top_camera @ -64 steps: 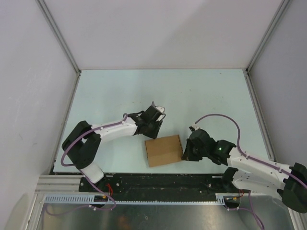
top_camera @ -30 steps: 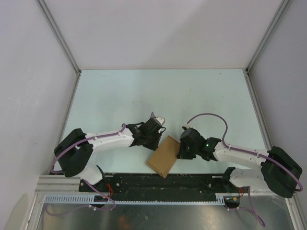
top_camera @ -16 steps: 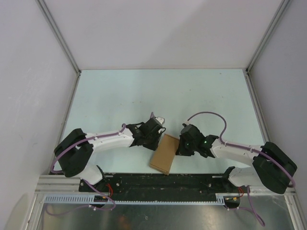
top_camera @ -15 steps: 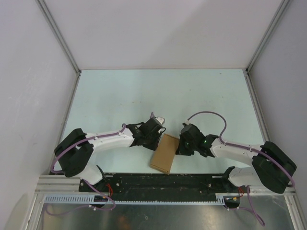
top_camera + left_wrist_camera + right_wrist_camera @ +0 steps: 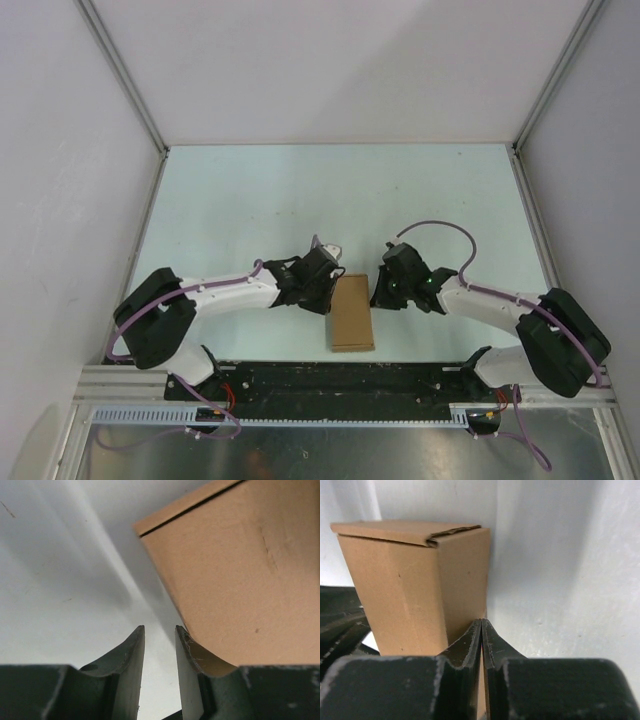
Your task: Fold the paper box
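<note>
Left hand (image 5: pixel 327 292) and right hand (image 5: pixel 378 291) beside closed paper box (image 5: pixel 351 316)

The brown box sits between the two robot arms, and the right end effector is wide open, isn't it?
Not quite. The paper box does sit there, but the right end effector is shut, not wide open. The right wrist view shows its jaws pressed together, with the tips right by the box's long side.
</note>
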Motion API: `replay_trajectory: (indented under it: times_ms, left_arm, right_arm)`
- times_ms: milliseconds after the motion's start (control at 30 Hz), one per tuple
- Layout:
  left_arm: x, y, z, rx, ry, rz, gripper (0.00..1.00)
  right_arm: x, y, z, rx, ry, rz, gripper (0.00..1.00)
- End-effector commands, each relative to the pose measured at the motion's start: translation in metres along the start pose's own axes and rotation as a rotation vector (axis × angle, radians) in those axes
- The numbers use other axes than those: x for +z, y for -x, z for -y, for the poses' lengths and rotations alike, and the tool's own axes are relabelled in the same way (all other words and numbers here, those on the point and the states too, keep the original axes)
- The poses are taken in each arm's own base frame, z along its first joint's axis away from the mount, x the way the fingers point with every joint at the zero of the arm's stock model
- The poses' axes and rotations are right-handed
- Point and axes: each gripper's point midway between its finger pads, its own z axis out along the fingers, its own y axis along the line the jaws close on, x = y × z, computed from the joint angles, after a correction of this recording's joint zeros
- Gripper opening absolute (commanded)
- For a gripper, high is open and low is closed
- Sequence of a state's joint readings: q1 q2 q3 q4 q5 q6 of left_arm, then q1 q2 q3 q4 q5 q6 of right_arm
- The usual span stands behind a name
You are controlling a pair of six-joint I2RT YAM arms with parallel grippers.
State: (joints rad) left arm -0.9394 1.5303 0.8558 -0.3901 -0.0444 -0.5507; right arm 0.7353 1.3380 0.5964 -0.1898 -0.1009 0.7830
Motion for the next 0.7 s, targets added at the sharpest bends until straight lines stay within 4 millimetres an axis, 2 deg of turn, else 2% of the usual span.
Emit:
replay_trajectory:
  times_ms: [0,33,100,133,333,433,500,667]
  left_arm:
    - [-0.009,0.015,0.025,-0.055,-0.127,0.095,0.37]
    - [-0.01,0.014,0.021,-0.071,-0.12,0.095,0.37]
    - [-0.014,0.007,0.016,-0.081,-0.118,0.096,0.37]
    - [-0.015,0.005,0.015,-0.092,-0.119,0.096,0.37]
    - [-0.015,-0.01,0.014,-0.11,-0.121,0.075,0.37]
    - [-0.017,-0.013,0.016,-0.119,-0.129,0.075,0.37]
    - [-0.019,-0.012,0.013,-0.133,-0.113,0.095,0.37]
    - [-0.026,-0.02,0.025,-0.166,-0.133,0.104,0.37]
  right_arm:
    - [-0.024,0.05,-0.038,-0.067,0.077,0.153,0.1]
    - [-0.028,0.043,-0.022,-0.071,0.013,0.131,0.1]
    - [-0.037,0.043,-0.009,-0.078,-0.048,0.149,0.12]
    - [-0.04,0.033,-0.001,-0.086,-0.086,0.118,0.12]
    - [-0.052,0.004,0.024,-0.12,-0.196,0.076,0.15]
    - [-0.056,-0.004,0.037,-0.111,-0.245,0.066,0.15]
    - [-0.057,-0.012,0.041,-0.119,-0.239,0.046,0.15]
    - [-0.061,-0.031,0.034,-0.138,-0.17,-0.001,0.13]
